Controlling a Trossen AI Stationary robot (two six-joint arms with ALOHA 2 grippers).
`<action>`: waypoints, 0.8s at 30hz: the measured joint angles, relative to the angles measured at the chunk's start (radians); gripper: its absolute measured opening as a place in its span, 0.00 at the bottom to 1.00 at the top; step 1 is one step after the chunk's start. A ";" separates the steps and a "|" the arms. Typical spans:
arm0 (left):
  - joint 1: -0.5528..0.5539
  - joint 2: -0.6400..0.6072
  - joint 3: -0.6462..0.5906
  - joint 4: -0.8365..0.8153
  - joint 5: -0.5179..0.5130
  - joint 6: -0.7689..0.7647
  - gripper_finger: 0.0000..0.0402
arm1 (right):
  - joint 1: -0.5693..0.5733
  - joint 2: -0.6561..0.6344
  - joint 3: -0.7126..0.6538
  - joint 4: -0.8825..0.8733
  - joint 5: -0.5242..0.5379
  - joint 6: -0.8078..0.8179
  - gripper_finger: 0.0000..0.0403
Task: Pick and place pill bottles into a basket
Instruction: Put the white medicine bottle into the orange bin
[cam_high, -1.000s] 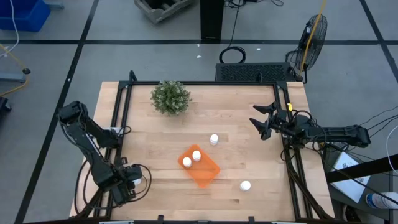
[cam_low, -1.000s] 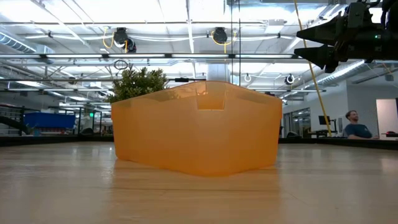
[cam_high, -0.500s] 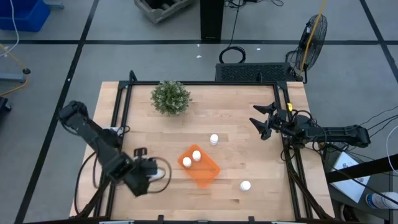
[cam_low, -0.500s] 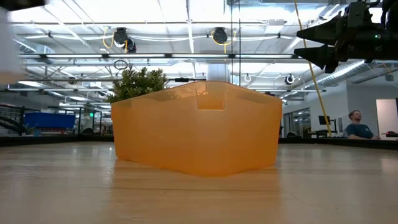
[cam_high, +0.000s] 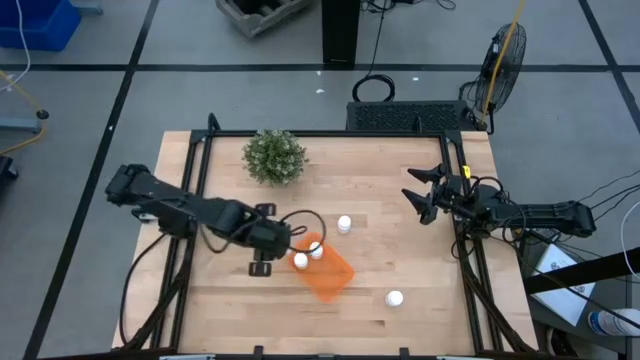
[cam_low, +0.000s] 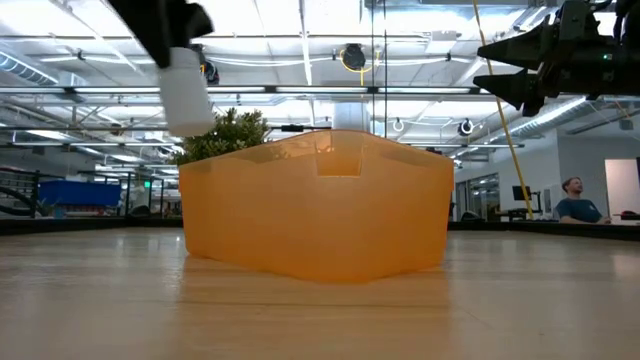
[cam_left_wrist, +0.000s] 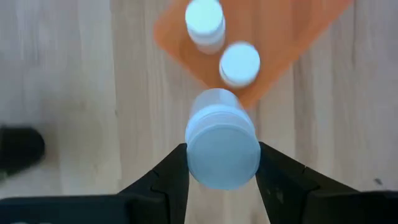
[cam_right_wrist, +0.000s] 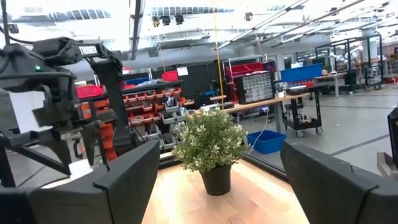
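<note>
The orange basket (cam_high: 325, 268) lies on the table's middle and holds two white pill bottles (cam_high: 300, 260) (cam_high: 316, 250). My left gripper (cam_high: 283, 243) hangs over the basket's left edge, shut on a third white pill bottle (cam_left_wrist: 222, 146), which also shows in the low view (cam_low: 186, 92). Two more bottles stand on the wood, one just beyond the basket (cam_high: 344, 223) and one near the front right (cam_high: 394, 298). My right gripper (cam_high: 418, 195) is open and empty, held high over the table's right side. My left gripper pinches the bottle's upper sides (cam_left_wrist: 186, 155) between its two fingers. The fingers come from above, pointing down. The bottle hangs below them, nearly upright and lifted clear of the table (cam_low: 186, 100), above the basket's left edge.
A round green potted plant (cam_high: 274, 157) stands at the far left of the table. A black metal frame (cam_high: 200, 150) runs along the table's edges. In the low view the basket's wall (cam_low: 320, 210) fills the middle.
My left gripper has swung from the table's near left corner toward the right and the far side, up to the basket's left edge. The bottle in its fingers has come into the low view, hanging clear of the table.
</note>
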 joint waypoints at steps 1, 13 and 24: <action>0.008 0.024 0.021 -0.001 0.007 0.027 0.39 | 0.000 0.000 0.000 -0.002 0.000 0.001 0.81; 0.022 0.269 0.329 -0.086 0.054 0.246 0.39 | 0.000 0.000 0.000 -0.021 0.000 0.019 0.81; 0.019 0.368 0.375 -0.063 0.102 0.289 0.39 | 0.000 0.000 0.000 -0.018 0.000 0.019 0.81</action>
